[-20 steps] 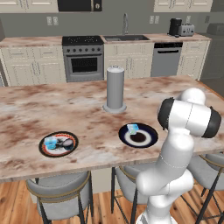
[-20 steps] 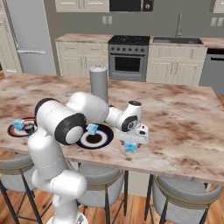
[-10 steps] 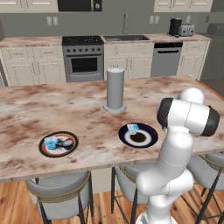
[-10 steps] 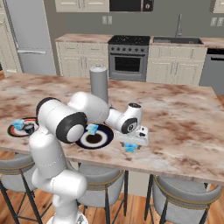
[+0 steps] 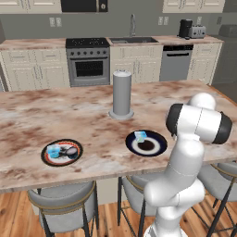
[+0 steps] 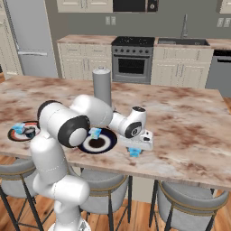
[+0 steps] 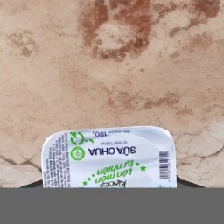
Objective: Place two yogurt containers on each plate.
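Gripper (image 6: 134, 152): low over the marbled counter (image 6: 189, 122), jaws around a pale blue yogurt cup with printed foil lid (image 7: 109, 156); whether clamped, cannot tell. Blue-black-rimmed plate (image 6: 107, 144): one cup, awaiting its second. Red-orange-rimmed plate (image 5: 46, 159): two cups, likely complete.

Marble island (image 5: 55, 115), grey stools (image 5: 65, 210), wood floor (image 5: 14, 220); cream cabinets, steel range (image 5: 89, 61), possibly toaster (image 5: 197, 31).
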Controlling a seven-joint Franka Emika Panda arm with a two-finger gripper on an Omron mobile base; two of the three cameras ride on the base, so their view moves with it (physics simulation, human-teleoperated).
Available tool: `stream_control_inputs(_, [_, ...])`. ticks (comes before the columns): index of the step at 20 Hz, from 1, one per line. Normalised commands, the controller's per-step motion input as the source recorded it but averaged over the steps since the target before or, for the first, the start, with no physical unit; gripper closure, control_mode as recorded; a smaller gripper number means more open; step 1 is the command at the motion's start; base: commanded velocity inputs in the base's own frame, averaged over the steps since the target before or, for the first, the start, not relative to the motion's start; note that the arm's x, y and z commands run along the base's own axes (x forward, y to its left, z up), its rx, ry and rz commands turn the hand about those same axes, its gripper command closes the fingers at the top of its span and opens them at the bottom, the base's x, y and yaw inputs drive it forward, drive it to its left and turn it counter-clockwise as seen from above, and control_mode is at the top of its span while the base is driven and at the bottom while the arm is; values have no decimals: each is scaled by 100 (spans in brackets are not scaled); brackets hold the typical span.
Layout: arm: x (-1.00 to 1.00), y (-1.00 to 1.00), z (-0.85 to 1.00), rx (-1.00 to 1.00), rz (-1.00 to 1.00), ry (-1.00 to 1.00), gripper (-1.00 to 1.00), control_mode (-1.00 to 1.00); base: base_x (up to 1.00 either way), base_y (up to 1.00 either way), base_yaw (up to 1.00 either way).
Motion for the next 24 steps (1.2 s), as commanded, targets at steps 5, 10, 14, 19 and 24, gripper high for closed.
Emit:
stream_control_inputs(5, [-21,3,22,0,0,-5,100,-100,0,0,0])
stream_control_inputs(10, [-40,21,34,0,0,-9,100,-100,0,0,0])
stream_control_inputs(14, [-36,35,42,0,0,-2,100,-100,0,0,0])
stream_control_inputs(19, [-25,50,39,0,0,-4,100,-100,0,0,0])
stream_control_inputs(24, [-4,65,28,0,4,-2,100,-100,0,0,0])
